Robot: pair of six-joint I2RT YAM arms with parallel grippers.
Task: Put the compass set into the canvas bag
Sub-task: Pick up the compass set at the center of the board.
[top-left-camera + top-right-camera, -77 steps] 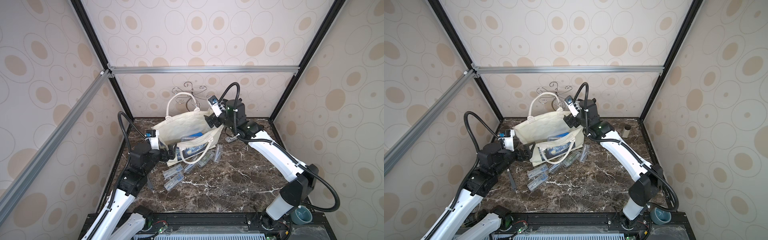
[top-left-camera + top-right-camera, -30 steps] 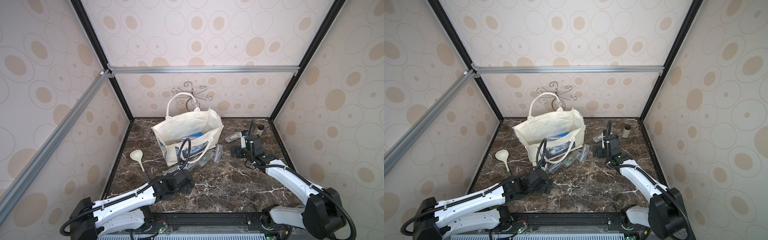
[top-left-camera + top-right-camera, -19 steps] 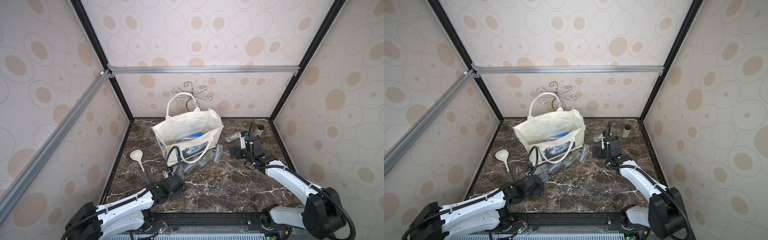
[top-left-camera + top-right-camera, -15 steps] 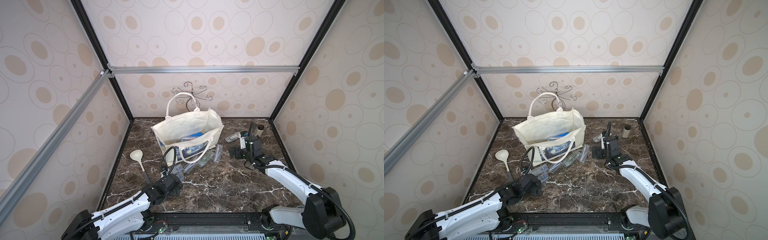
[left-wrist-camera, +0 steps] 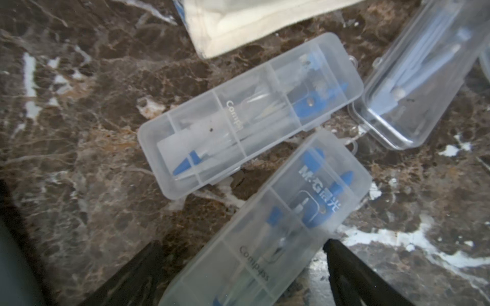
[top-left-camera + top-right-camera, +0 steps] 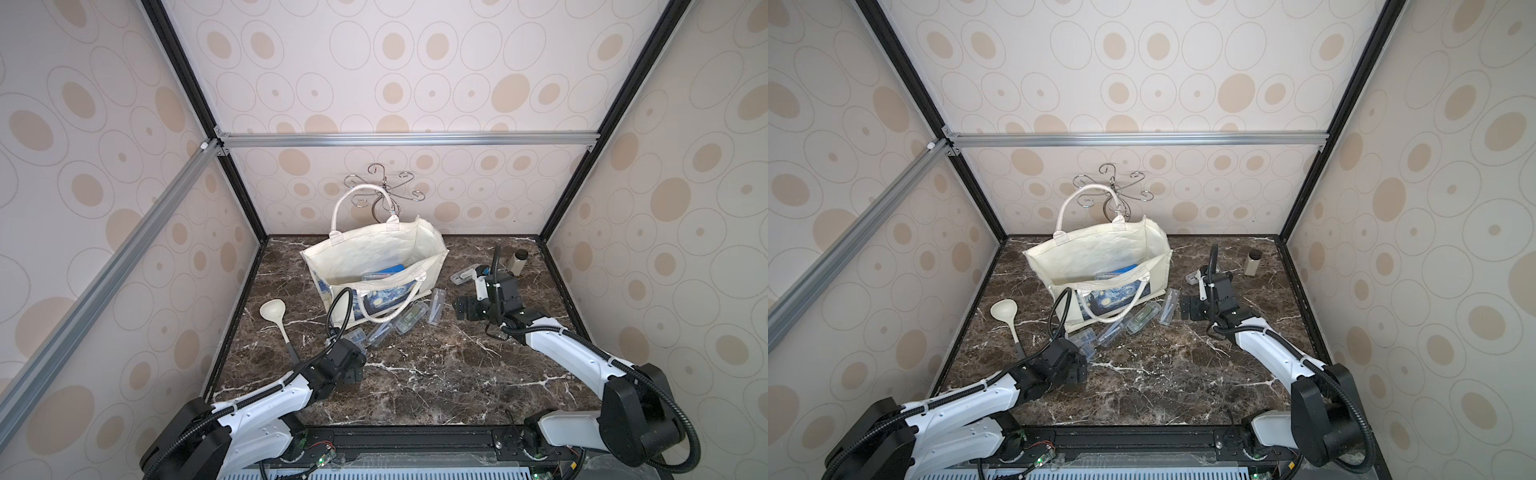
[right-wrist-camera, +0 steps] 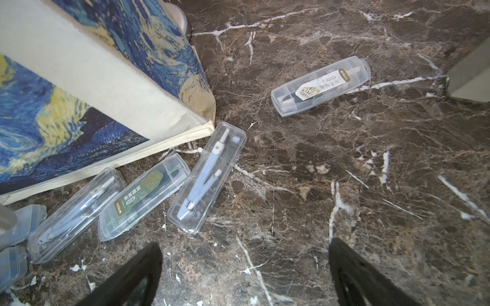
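Note:
The canvas bag [image 6: 374, 257] [image 6: 1096, 253] stands open at the back middle, with a blue compass set [image 6: 384, 272] inside. Several clear compass set cases lie on the marble in front of it. My left gripper [image 6: 356, 365] [image 6: 1079, 368] is low at the leftmost cases. In the left wrist view it [image 5: 238, 265] stands open astride one frosted compass set [image 5: 278, 225], and another case [image 5: 249, 114] lies just beyond. My right gripper [image 6: 468, 309] [image 7: 244, 265] is open over bare marble, to the right of the pale-blue compass case [image 7: 206, 177].
A cream ladle [image 6: 272, 309] lies at the left, close to my left arm. A small bottle [image 6: 519, 262] stands at the back right, with one more clear case [image 6: 463, 275] near it. A metal hook stand [image 6: 380, 195] rises behind the bag.
Both grippers have come down from the bag's rim, the left one to the table. Over the last second the left gripper shifted left over the front cases. The right one barely moved.

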